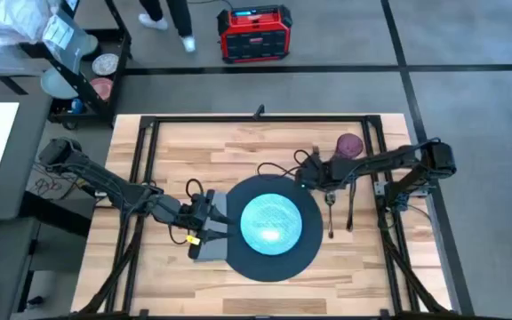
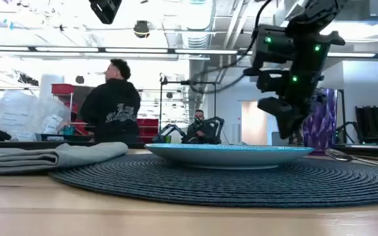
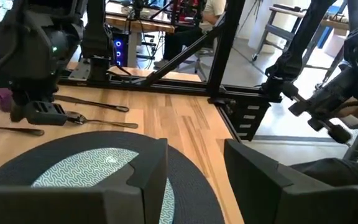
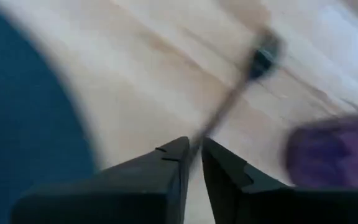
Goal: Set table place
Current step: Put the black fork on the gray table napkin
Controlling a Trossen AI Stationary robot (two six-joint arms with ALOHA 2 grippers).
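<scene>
Right gripper [image 1: 313, 171] stood at the far right edge of the mat, fingers nearly closed around a thin metal utensil handle [image 4: 225, 112] in the right wrist view; whether it was truly clamped or merely straddled, I could not tell, nor which piece of cutlery it was. Table [image 1: 238, 142] carried the setting: dark woven mat [image 1: 269, 258] near centre, teal plate [image 1: 271, 222] centred on it, grey folded napkin [image 1: 204, 244] touching the mat's left edge. Left gripper [image 1: 204, 216] was over the napkin, fingers parted and empty in the left wrist view. Two long utensils [image 1: 331, 213] lay on the wood just right of the mat, roughly parallel. Purple cup [image 1: 349, 144] stood beyond them, near the far right corner. Judgement: the cutlery step was in hand, with mat, plate and napkin already placed and the cup not yet at its spot. Next move, as judged, called for a firm hold on the thin handle, then setting it down straight beside the plate, clear of the mat's rim and of the cup just beside the gripper.
</scene>
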